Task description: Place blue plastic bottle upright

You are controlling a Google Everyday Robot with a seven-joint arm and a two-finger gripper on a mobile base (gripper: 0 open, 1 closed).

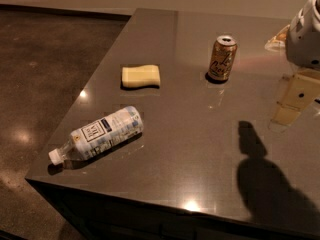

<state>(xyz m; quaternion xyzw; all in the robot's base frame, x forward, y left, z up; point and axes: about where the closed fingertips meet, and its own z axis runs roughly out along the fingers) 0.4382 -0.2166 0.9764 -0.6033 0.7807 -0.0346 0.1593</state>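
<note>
The gripper (295,101) hovers, well above the table (200,154); open or closed, I cannot tell. The blue plastic bottle (100,134) lies flat well left of it, 1 can (222,58) nearer.

Dark glossy counter (200,149) caught small glints of light, gold-brown drink can (222,58) stood upright toward the back, pale yellow sponge (141,76) lay flat to its left, well apart, speckled dark floor (45,59) ran beyond the left edge, hand (295,101) hung above the counter's right side.
</note>
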